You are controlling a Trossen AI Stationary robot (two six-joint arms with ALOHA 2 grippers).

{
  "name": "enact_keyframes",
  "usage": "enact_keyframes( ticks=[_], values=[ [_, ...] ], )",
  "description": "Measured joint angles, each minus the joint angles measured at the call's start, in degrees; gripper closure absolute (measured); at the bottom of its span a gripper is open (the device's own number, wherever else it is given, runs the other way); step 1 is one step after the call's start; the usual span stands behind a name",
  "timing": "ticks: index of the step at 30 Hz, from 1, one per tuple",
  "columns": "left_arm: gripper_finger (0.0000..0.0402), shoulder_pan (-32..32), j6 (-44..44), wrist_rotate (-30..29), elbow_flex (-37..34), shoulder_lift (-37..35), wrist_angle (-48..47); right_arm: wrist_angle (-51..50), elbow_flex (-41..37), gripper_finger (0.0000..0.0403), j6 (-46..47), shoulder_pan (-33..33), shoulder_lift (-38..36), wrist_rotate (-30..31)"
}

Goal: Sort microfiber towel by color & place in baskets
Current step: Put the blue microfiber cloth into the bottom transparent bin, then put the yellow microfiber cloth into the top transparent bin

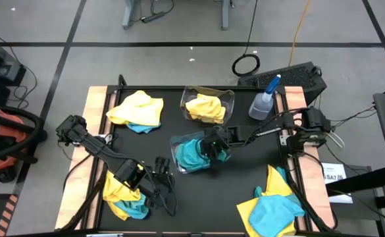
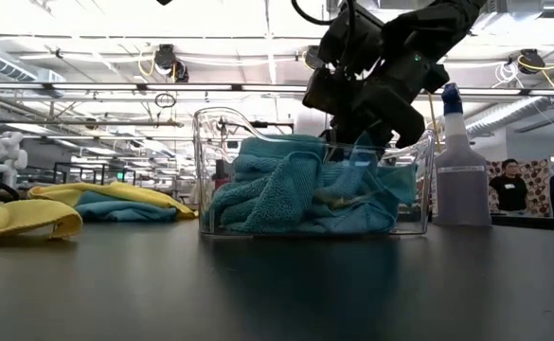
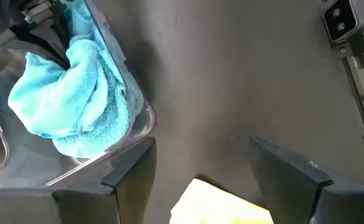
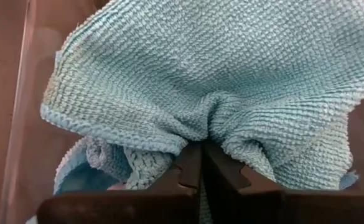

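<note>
- While the right gripper sits inside the near basket, we judge the step in hand to be depositing a blue towel among the turquoise cloths already there.
- Its fingers are pressed together, pinching a fold of that blue towel, as the right wrist view shows.
- We expect the next move to call for parting the fingers so the cloth drops, then lifting clear of the basket wall without dragging the fabric out.
- The left gripper hovers near the front left pile, its fingers spread and holding nothing; a yellow cloth lies just below them.
- The far basket holds yellow towels only, so the colour split looks correct.
- Unsorted mixed piles remain: one at the back left, one at the front left and one at the front right, so we judge the task partly done.
- The towels look soft, fuzzy and crumpled; the held one shows a ribbed weave bunched at the pinch.
- A spray bottle stands near the far basket.
</note>
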Motion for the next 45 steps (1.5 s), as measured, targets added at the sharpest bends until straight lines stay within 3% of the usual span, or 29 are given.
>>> enact_keyframes(
  ticks=[5, 14, 21, 33, 38, 45],
  values=[
    [0.0143, 0.02, -0.41, 0.71, 0.0, 0.0, -1.46, -1.28, -0.28, 0.0394, -0.43, 0.02, -3.17, 0.49],
    [0.0143, -0.83, -8.6, 2.84, 0.0, 0.0, -12.39, -4.0, -0.32, 0.0382, -1.76, 1.06, -11.7, 0.67],
    [0.0143, -4.66, -17.4, 6.57, 0.0, -0.01, -20.57, -4.12, -0.32, 0.0297, -1.78, 2.42, -15.82, 0.82],
    [0.0143, -15.41, -38.22, 6.73, 0.01, -0.02, -27.0, -4.12, -0.32, 0.0143, -2.4, 3.6, -16.91, 0.65],
    [0.0143, -19.22, -49.02, 6.9, 0.02, -0.02, -32.16, -4.09, -0.31, 0.0116, -2.4, 4.16, -16.91, 0.62],
    [0.0143, -23.03, -58.13, 6.93, -0.41, -0.09, -32.9, -4.09, -0.3, 0.0113, -2.39, 5.41, -16.91, 0.59]
  ],
)
